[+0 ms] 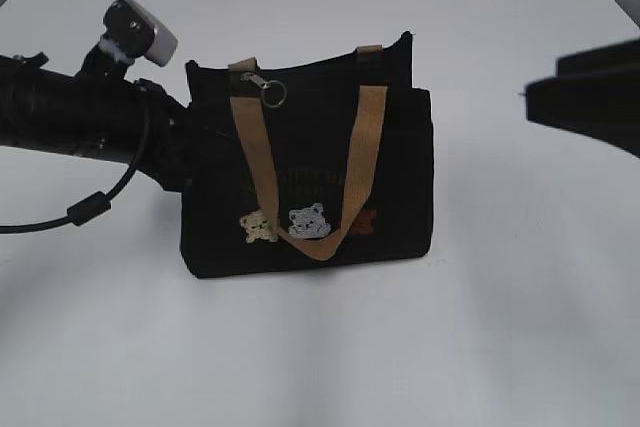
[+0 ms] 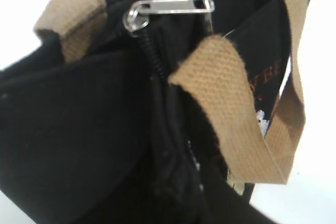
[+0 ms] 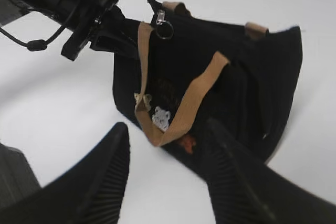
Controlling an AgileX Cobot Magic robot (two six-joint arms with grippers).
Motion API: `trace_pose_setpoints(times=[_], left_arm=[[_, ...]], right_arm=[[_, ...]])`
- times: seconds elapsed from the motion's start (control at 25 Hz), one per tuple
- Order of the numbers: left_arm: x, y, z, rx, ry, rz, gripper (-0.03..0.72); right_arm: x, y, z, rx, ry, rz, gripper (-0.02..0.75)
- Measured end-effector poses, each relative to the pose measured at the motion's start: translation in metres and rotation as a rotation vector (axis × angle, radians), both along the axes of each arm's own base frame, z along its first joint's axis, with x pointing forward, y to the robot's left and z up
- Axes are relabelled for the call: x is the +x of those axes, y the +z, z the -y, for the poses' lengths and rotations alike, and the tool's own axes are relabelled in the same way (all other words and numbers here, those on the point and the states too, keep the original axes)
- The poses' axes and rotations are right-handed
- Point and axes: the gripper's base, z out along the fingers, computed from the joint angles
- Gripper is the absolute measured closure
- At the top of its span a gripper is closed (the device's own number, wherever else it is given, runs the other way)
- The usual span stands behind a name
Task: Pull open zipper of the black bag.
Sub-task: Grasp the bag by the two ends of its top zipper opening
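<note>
**Zipper lying at the bag's left end, far from the waiting right gripper**

Nearest the exterior camera, bare tabletop (image 1: 320,367) is lying in front of the black bag (image 1: 400,177), which is standing upright at the middle. Its zipper (image 1: 268,87) is hanging at the top edge's left end, the zip line running rightward. The left gripper (image 3: 113,32) is pressing against the bag's left end just beside the pull; whether it is clamping fabric cannot be told. The right gripper (image 3: 168,171) is hovering open and empty, well apart on the right, so it must be reaching leftward.
</note>
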Motion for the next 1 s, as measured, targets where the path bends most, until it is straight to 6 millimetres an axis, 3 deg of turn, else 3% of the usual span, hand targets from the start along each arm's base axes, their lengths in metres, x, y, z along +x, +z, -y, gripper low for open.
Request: trace_pose_setpoints(times=[0.08, 0.24, 0.44, 0.68, 1.0], left_arm=[[0.0, 0.0, 0.0, 0.001, 0.0, 0.0, 0.624], [0.0, 0.0, 0.0, 0.002, 0.001, 0.001, 0.624], [0.0, 0.0, 0.0, 0.002, 0.001, 0.001, 0.624], [0.0, 0.0, 0.0, 0.002, 0.001, 0.001, 0.624], [0.0, 0.0, 0.0, 0.002, 0.001, 0.0, 0.624]], right_arm=[[0.031, 0.0, -0.015, -0.056, 0.065, 0.029, 0.376], [0.082, -0.001, -0.066, -0.199, 0.164, 0.135, 0.376], [0.123, -0.032, -0.123, -0.391, 0.277, 0.208, 0.376], [0.142, -0.058, -0.156, -0.465, 0.301, 0.221, 0.376], [0.149, -0.085, -0.172, -0.54, 0.251, 0.225, 0.378]])
